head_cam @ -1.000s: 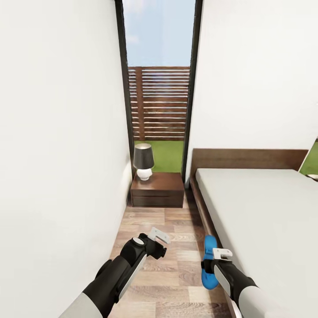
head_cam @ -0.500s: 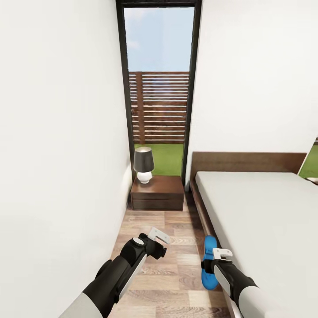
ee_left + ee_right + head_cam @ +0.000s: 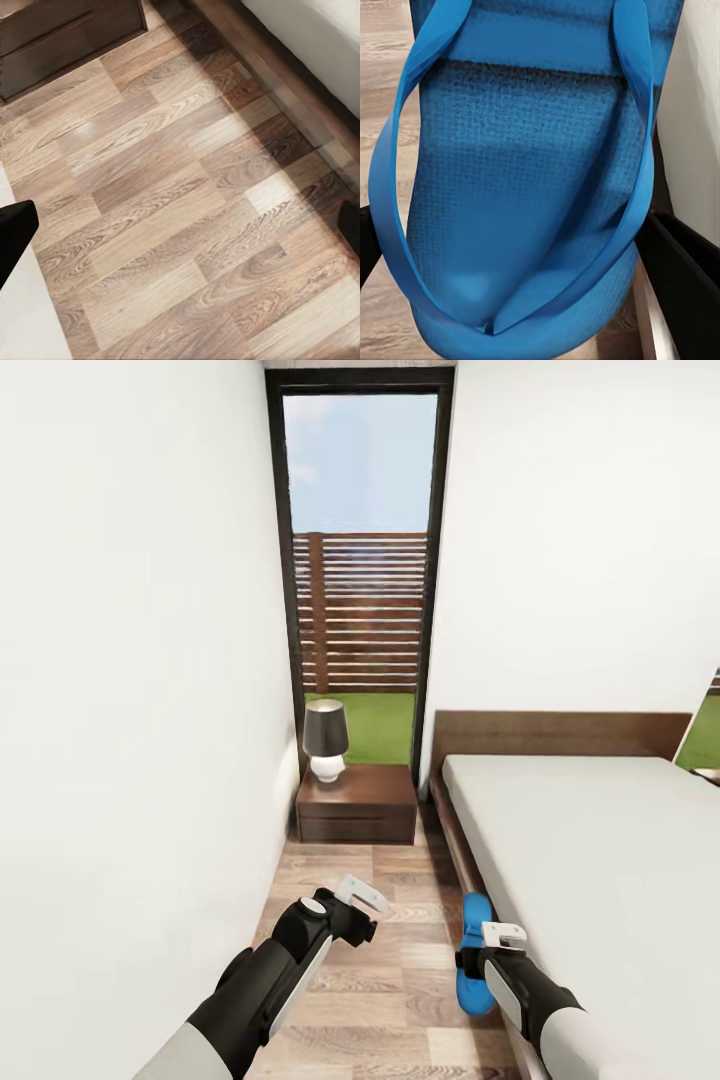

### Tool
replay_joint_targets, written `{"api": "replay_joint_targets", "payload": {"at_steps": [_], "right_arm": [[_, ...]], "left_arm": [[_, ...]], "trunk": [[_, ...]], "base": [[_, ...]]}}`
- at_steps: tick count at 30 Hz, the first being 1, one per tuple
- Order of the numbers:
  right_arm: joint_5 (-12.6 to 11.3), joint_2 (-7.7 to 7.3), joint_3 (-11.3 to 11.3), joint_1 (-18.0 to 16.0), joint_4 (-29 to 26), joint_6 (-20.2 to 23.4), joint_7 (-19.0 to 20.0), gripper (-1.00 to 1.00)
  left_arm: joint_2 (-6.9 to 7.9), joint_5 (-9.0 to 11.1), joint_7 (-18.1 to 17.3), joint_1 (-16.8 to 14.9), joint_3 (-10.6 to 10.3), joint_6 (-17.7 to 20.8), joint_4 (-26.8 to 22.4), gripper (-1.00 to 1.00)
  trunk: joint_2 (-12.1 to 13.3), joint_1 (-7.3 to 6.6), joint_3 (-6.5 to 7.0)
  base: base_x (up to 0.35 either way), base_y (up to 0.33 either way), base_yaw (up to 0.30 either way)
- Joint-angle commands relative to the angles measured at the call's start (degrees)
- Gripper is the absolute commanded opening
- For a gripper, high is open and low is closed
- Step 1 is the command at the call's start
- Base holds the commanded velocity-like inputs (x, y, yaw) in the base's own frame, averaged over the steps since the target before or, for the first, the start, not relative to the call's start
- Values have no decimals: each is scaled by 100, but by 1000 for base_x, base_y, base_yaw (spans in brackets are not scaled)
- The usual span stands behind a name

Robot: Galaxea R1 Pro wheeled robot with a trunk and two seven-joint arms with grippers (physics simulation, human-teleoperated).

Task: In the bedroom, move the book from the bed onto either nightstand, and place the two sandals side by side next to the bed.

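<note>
One bright blue sandal hangs over the wood floor close to the bed's dark frame, and my right gripper is shut on it. The right wrist view looks at the sandal from close up, sole and straps spanning between the two dark fingertips. My left gripper is open and holds nothing, over bare planks. The bed with its off-white mattress lies at the right. The nightstand stands ahead, beside the headboard. The book is out of view.
A lamp with a dark shade stands on the nightstand's left part. A tall dark-framed window rises behind it. A white wall closes the left side, leaving a narrow floor aisle between wall and bed.
The whole head view has shifted slightly, so the window's top frame now shows; that is camera movement. Both grippers and the sandal hold the same places in the picture.
</note>
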Motion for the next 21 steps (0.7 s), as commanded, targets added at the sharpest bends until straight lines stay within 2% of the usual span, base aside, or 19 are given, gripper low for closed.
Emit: {"api": "replay_joint_targets", "payload": {"at_steps": [1, 21], "right_arm": [[-60, 1, 0, 1, -11, 24, -29, -100], [-60, 1, 7, 1, -9, 23, -29, -100]], "left_arm": [[0, 1, -12, -2, 1, 26, -4, 100], [0, 1, -11, -2, -4, 26, -4, 100]], "trunk": [[-4, 3, 7], [-4, 3, 189]], "base": [[0, 0, 0], [0, 0, 0]]}}
